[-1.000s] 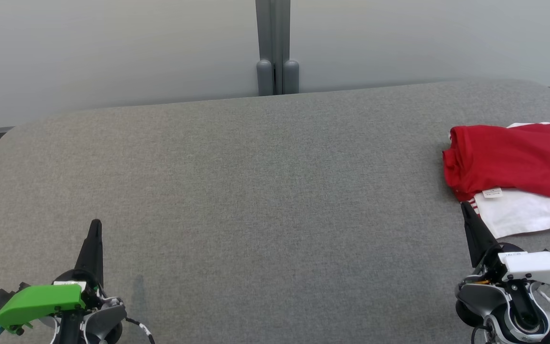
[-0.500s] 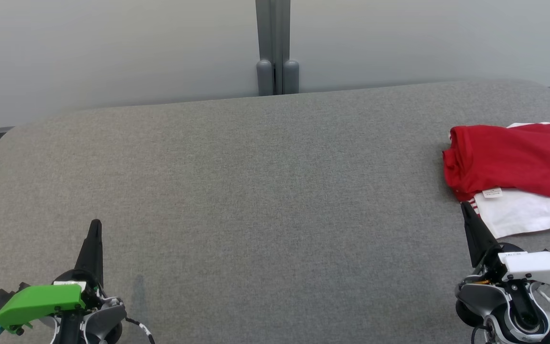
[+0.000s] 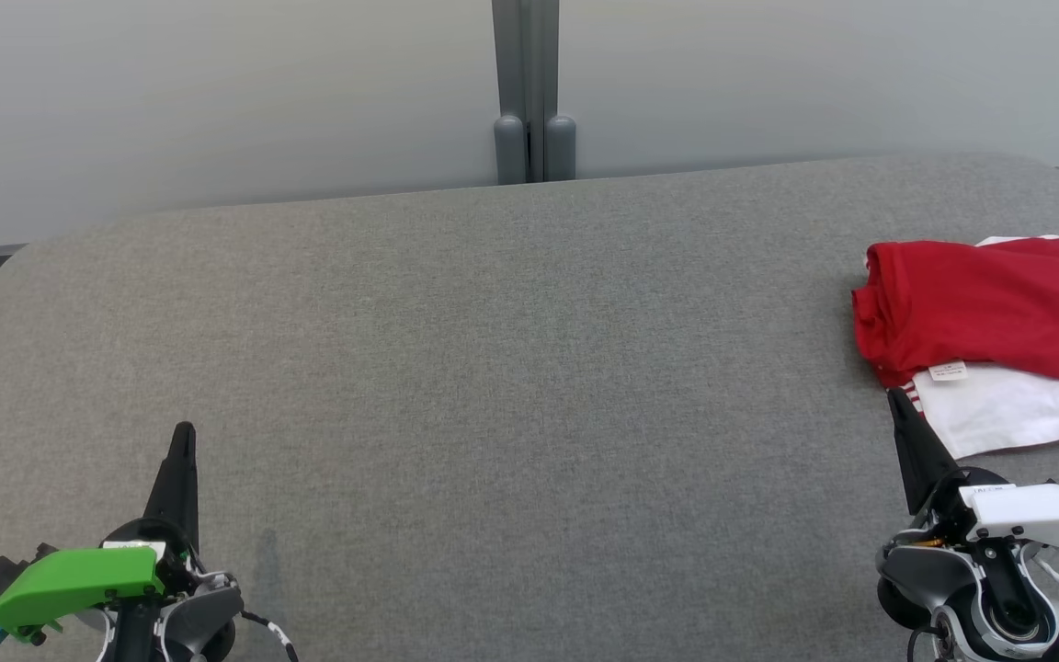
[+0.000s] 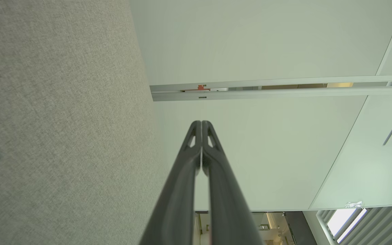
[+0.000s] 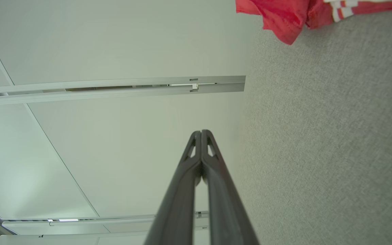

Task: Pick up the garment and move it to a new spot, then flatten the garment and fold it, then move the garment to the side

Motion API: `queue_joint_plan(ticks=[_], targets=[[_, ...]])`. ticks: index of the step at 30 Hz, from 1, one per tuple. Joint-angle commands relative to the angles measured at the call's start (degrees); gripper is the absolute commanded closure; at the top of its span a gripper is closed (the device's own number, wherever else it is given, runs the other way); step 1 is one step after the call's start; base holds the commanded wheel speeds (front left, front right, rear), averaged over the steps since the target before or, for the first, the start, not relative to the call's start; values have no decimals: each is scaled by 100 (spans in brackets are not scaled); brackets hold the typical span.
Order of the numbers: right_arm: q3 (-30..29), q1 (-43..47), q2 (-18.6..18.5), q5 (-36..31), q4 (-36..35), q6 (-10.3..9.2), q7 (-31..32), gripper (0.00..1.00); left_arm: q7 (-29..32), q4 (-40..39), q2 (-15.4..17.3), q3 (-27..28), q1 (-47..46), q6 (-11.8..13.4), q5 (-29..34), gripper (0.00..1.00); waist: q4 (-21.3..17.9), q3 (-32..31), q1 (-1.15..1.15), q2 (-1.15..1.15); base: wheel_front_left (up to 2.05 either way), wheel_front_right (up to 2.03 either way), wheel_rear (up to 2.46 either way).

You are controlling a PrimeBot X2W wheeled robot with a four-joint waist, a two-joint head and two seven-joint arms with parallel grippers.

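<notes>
One garment [image 3: 980,308] lies folded in a loose bundle at the far right of the grey counter [image 3: 511,368]. It is red on top, with a white layer below that carries a small white label and red-and-white striped trim. There are two grippers at the near edge, each pressed together and empty. The left gripper [image 3: 184,430] is well apart from the garment, and the right gripper [image 3: 893,395] points up just beside its striped corner.
</notes>
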Motion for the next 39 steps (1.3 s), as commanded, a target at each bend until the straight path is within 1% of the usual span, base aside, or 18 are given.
queue_joint_plan(ticks=[1, 39], targets=[[-7, -32, -24, 38, 11, 2, 18, 100, 18, 8, 0, 19, -68, -25, 37, 100, 0, 0, 0, 0, 0, 0, 0], [-6, -32, -24, 39, 11, 2, 17, 100, 25, 8, -3, 24, -69, -25, 40, 100, 0, 0, 0, 0, 0, 0, 0]])
